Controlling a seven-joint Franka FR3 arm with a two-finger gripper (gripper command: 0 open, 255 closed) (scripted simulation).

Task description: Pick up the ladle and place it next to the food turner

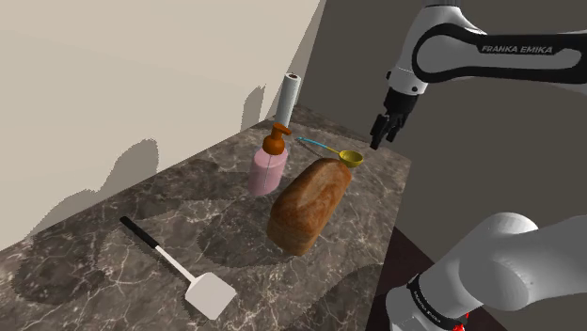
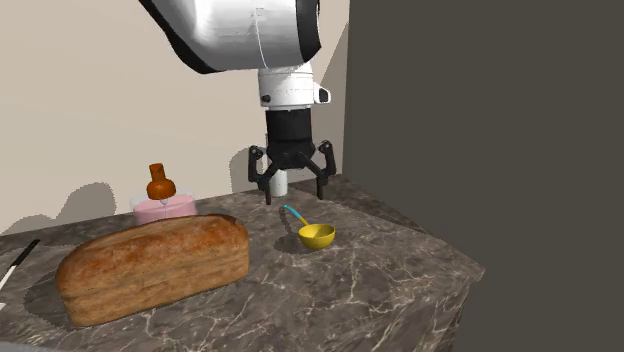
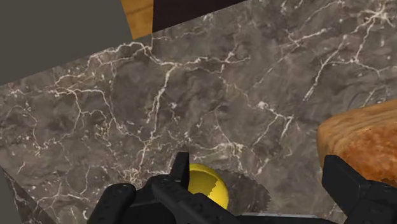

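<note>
Hovering over the ladle is judged to be the step in hand. The tool is seen with its 2 fingers spread apart and nothing between them, above the table and clear of it. The ladle is found lying on the table just beside the far end of the bread loaf, near the pink soap bottle. It is well apart from the food turner at the shoulder view's lower left.

Its long axis is laid along the table top. In the shoulder view the yellow bowl is pointed right, toward the arm, and the thin blue handle is run up and left toward the soap bottle. In the wrist view the bowl is seen just beside 1 finger, so the tool is judged to be nearly above it.

For the next move a descent is called for, with the fingers set across the thin handle before being closed. The loaf would then have to be cleared on the way to the turner.
</note>
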